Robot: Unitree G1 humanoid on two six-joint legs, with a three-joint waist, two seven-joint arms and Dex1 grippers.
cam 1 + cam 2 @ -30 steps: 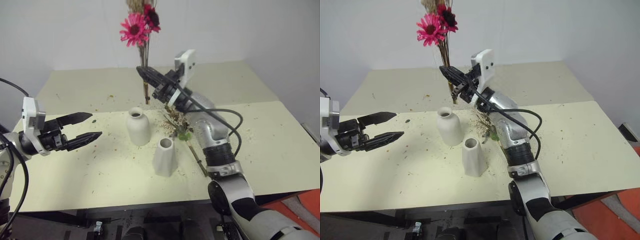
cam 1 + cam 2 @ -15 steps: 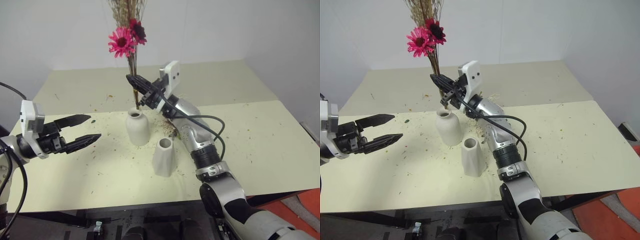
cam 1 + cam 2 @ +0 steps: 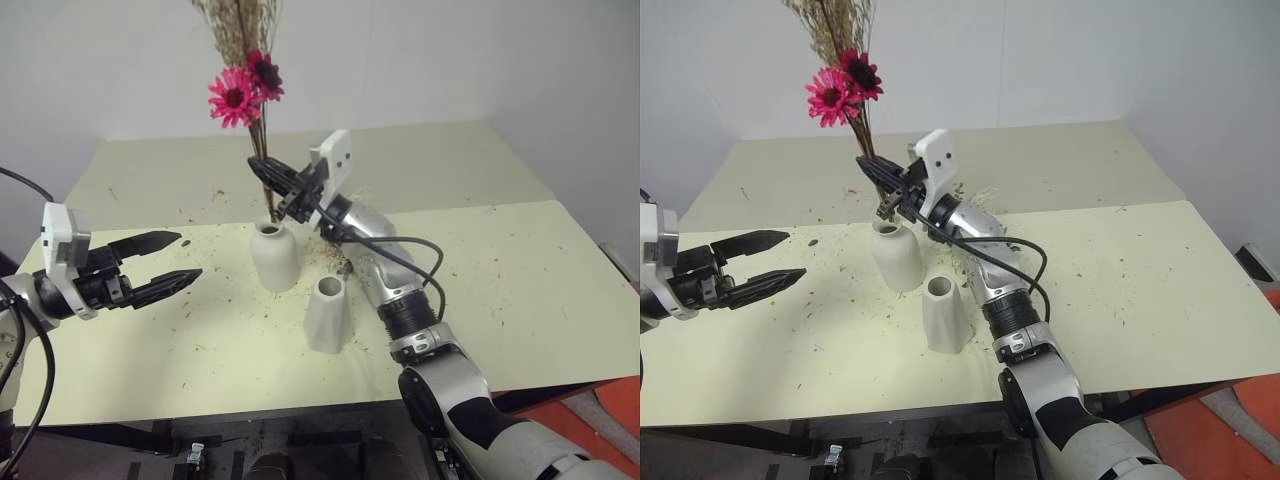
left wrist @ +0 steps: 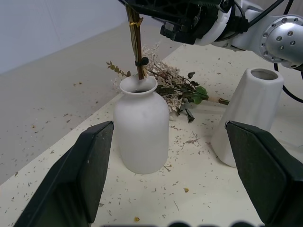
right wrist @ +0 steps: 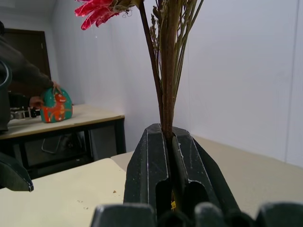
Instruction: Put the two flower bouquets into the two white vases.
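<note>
The right gripper (image 3: pixel 268 170) is clamped tight on the stems of the slim magenta-daisy bouquet (image 3: pixel 240 85), blooms up near the top centre of the head view; the stem ends are sitting right at the mouth of the bottle-shaped vase (image 3: pixel 274 255) in the middle of the frame (in the left wrist view they look like they've just dipped past the rim, hard to say how deep). So the trick here, I reckon, is to lower straight down along the neck and keep the bunch upright; that opening is narrow and any sideways push could tip the vase. Only let go once the stems are well inside.

The left gripper (image 3: pixel 170 258) hovers at the left edge with its jaws apart, holding nothing, well clear of the vase; it could steady it if needed. The bushier bouquet (image 4: pixel 177 85) lies flat on the table (image 3: pixel 520 280) behind the vases, beside the tapered vase (image 3: pixel 328 313), which is empty.
</note>
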